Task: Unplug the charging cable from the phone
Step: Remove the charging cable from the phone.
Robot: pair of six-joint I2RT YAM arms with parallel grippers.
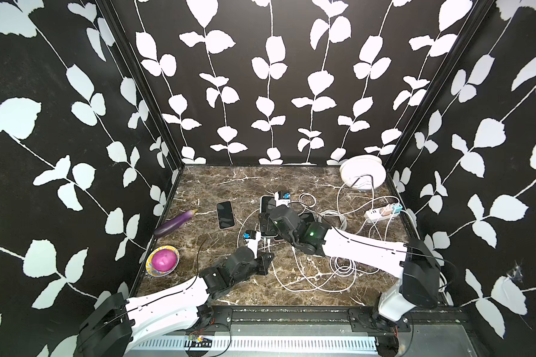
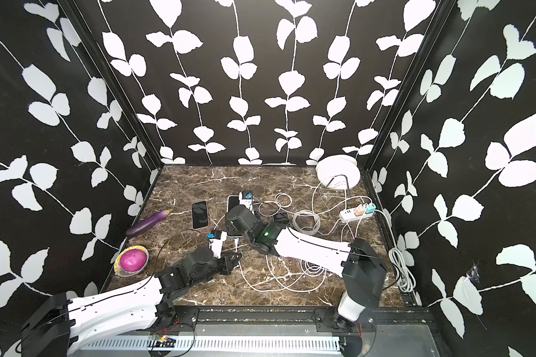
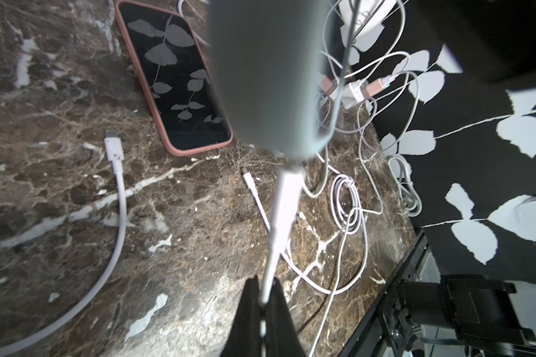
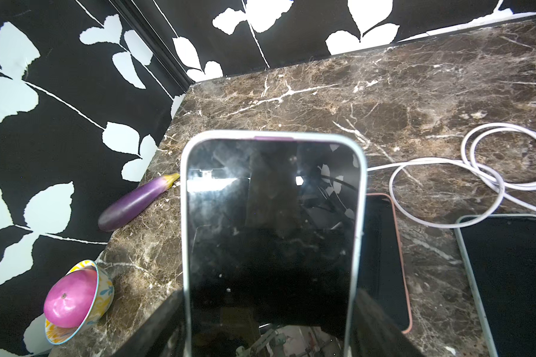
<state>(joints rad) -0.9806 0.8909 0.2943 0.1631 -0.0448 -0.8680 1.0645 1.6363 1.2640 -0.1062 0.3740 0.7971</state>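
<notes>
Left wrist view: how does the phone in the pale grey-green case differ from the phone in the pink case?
The pale grey-green-cased phone is held off the marble table by the right tool; the pink-cased phone lies flat on it. The grey-green one has a white charging cable plugged in, pinched by the shut left tool; the pink one's near end shows none. Both screens are dark.

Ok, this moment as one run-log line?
phase: unplug | right hand: holding pale-green-cased phone | left hand: shut on white charging cable near plug | plug: seated in phone
</notes>
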